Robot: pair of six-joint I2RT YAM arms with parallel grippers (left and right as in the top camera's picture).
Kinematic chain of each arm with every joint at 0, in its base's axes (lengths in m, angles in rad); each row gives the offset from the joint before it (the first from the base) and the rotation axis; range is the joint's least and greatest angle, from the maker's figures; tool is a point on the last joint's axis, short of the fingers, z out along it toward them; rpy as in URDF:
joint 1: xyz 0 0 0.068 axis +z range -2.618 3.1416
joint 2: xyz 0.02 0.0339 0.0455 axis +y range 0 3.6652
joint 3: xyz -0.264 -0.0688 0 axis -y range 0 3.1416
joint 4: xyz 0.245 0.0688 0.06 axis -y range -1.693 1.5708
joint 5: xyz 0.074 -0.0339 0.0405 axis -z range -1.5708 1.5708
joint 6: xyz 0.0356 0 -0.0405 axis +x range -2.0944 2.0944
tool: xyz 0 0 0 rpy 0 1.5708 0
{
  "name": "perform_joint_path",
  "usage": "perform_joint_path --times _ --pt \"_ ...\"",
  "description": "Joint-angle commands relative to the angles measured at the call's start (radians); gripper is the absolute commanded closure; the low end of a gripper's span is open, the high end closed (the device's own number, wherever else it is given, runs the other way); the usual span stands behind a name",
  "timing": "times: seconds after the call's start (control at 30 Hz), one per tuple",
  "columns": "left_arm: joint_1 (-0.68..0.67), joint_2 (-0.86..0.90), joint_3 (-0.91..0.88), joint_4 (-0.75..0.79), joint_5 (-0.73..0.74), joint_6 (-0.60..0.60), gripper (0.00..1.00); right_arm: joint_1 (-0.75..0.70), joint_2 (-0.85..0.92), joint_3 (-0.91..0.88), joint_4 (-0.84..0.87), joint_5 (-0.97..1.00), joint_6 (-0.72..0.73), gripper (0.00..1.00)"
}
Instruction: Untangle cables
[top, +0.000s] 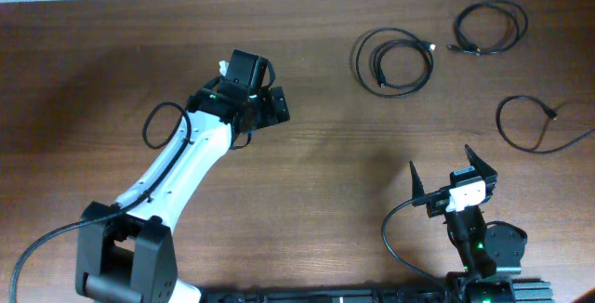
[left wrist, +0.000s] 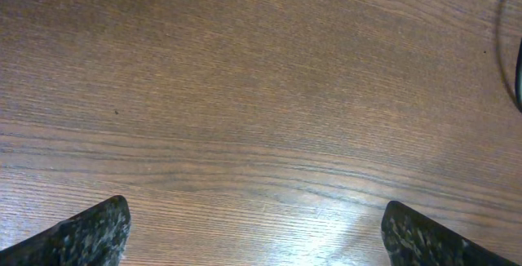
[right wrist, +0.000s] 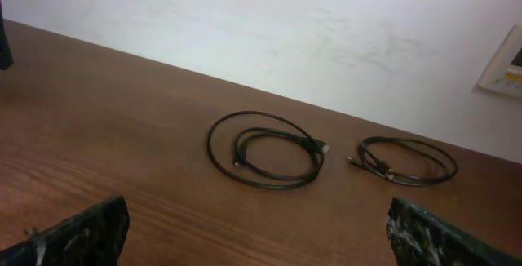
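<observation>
Three thin black cords [top: 395, 61] lie coiled apart on the brown desk [top: 93, 61], beyond the left end effector [top: 265, 112] and right end effector [top: 441, 167], both spread, empty. Untangling appears done; withdrawal likely follows.

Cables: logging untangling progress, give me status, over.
Left gripper open, empty. Right gripper open, empty. Double-coil cable, small coiled cable and loose-loop cable lie apart, untouched. Nothing in the way.

Left arm [top: 177, 168]: extended diagonally forward
Left gripper [top: 265, 110]: fingers spread wide
Right arm [top: 479, 243]: folded near its base
Right gripper [top: 446, 168]: fingers spread wide, pointing forward
</observation>
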Motion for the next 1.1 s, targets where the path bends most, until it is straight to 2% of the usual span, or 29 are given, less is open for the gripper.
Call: perform_joint_path --times 0.0,0.47,0.57,0.63,0.87,1.07 --pt "0.003 -0.019 0.004 -0.002 0.003 0.016 0.01 0.003 -0.006 -0.010 0.000 0.016 0.004 0.01" --pt "0.003 -0.019 0.004 -0.001 0.003 0.017 0.01 0.003 -0.006 -0.010 0.000 0.016 0.004 0.01" --pt "0.005 -0.021 0.005 0.019 -0.006 0.088 0.01 0.003 -0.006 -0.010 0.000 0.017 0.004 0.01" --pt "0.028 -0.044 0.005 0.026 -0.045 0.092 0.01 0.003 -0.006 -0.010 0.000 0.016 0.004 0.01" --pt "0.180 -0.312 0.005 0.021 -0.050 0.094 0.01 0.003 -0.006 -0.010 0.000 0.016 0.004 0.01" --pt "0.195 -0.570 0.005 -0.025 -0.051 0.156 0.01 0.003 -0.006 -0.010 0.000 0.017 0.004 0.01"
